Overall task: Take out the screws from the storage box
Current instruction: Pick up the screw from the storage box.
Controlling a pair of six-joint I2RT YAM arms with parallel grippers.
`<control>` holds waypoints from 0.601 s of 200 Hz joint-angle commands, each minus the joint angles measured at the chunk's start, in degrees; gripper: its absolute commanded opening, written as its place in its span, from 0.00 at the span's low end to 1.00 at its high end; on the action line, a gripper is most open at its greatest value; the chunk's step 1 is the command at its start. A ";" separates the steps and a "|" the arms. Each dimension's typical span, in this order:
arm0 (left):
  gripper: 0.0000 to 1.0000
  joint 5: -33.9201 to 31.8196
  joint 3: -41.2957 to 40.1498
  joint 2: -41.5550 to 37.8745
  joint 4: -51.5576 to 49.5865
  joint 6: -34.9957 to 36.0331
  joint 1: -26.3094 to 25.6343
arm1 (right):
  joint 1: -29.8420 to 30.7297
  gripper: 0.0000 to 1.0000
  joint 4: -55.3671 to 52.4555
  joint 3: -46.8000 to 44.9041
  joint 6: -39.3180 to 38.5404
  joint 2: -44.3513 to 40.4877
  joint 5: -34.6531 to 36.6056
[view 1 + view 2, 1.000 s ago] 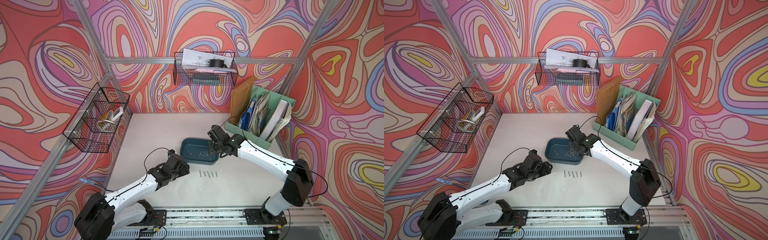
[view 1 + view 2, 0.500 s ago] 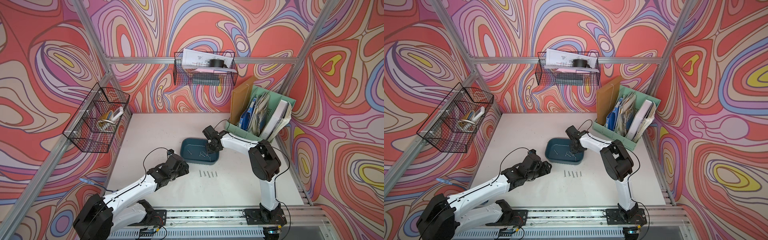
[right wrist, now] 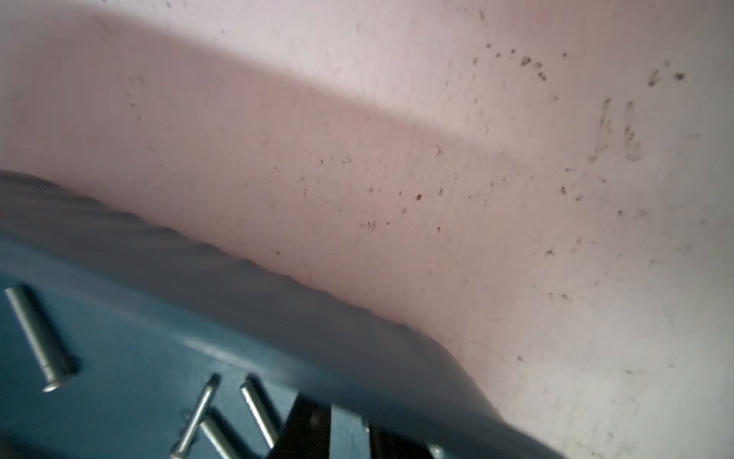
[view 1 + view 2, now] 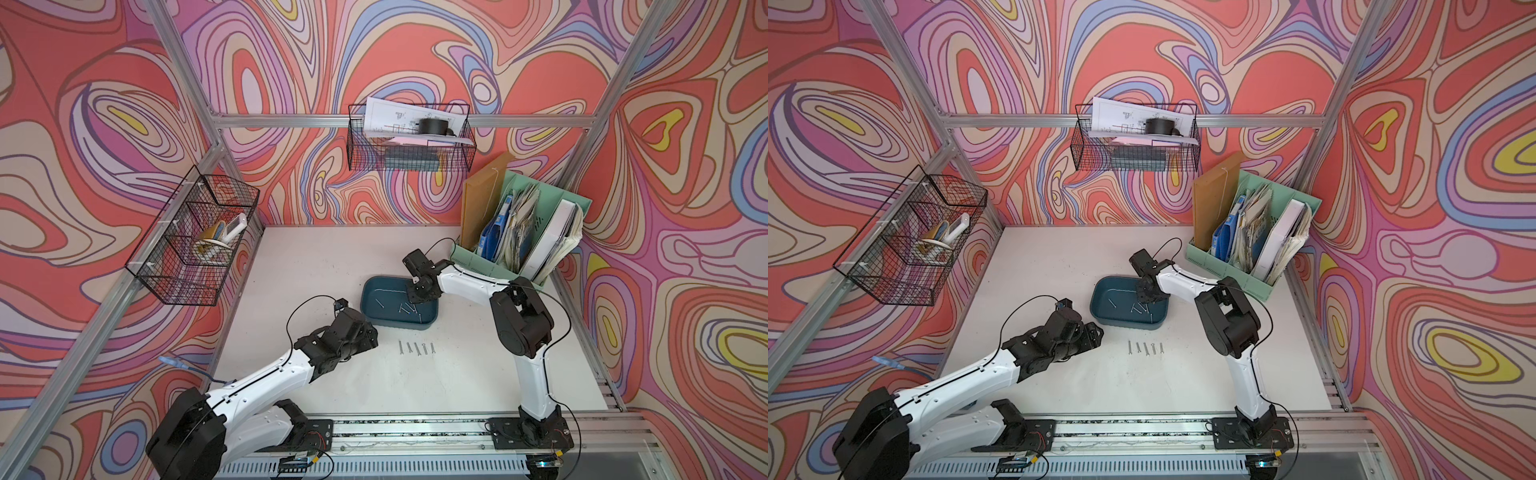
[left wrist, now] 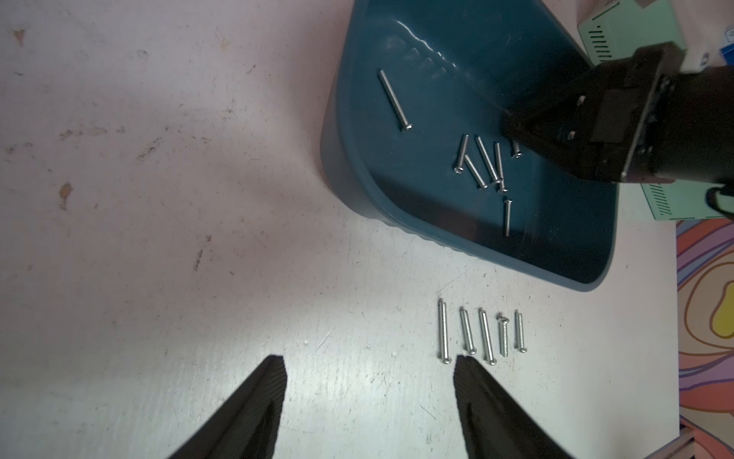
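In both top views the storage box [image 4: 399,327] is seen at mid-scene, its screws [image 4: 409,309] partly on its floor and partly in a row just near of it, with the right gripper [image 4: 417,297] dipped inside. Only from the left wrist is the left gripper [image 5: 369,369] shown spread and empty, and the right tips set against a tight cluster, so two could be pinched together or one flicked aside. From the right wrist narrowly parted fingers [image 3: 306,433] are shown; whether anything is clamped cannot be told.
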 commanded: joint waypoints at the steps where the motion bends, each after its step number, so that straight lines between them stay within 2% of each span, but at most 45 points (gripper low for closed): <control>1: 0.73 -0.05 -0.46 -0.68 -0.19 -0.13 -0.37 | -0.24 0.19 -0.67 1.16 -0.15 1.27 0.52; 51: 0.73 -0.16 -0.46 -1.05 -0.19 -0.04 -0.35 | -0.24 0.18 -2.14 0.74 0.07 1.28 2.02; 120: 0.73 -0.11 0.11 -1.29 -0.16 0.18 -0.35 | -0.13 0.14 -2.70 0.23 1.66 2.69 -0.60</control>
